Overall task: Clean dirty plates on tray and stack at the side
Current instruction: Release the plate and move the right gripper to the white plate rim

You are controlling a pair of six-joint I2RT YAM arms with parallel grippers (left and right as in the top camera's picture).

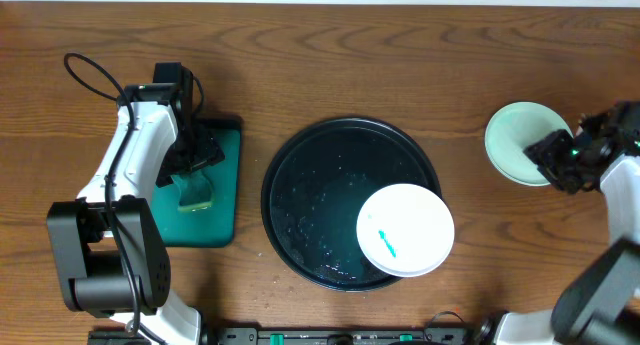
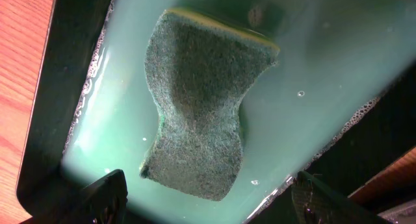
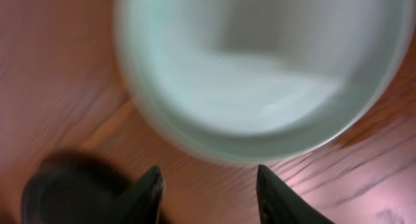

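Observation:
A white plate (image 1: 405,230) with a teal smear lies on the lower right part of the large round black tray (image 1: 300,175). A pale-mint plate (image 1: 515,140) rests on the table at the far right and shows blurred in the right wrist view (image 3: 260,74). My right gripper (image 1: 560,155) (image 3: 208,188) is open and empty, just beside that plate's rim. My left gripper (image 1: 195,175) (image 2: 208,201) is open above a green sponge (image 2: 198,104) lying in soapy teal water. No third plate shows as separate.
The sponge sits in a rectangular black tray (image 1: 225,135) with teal water (image 2: 325,62) at the left. Wooden table (image 1: 350,65) surrounds both trays. A black cable loops at the upper left (image 1: 90,75).

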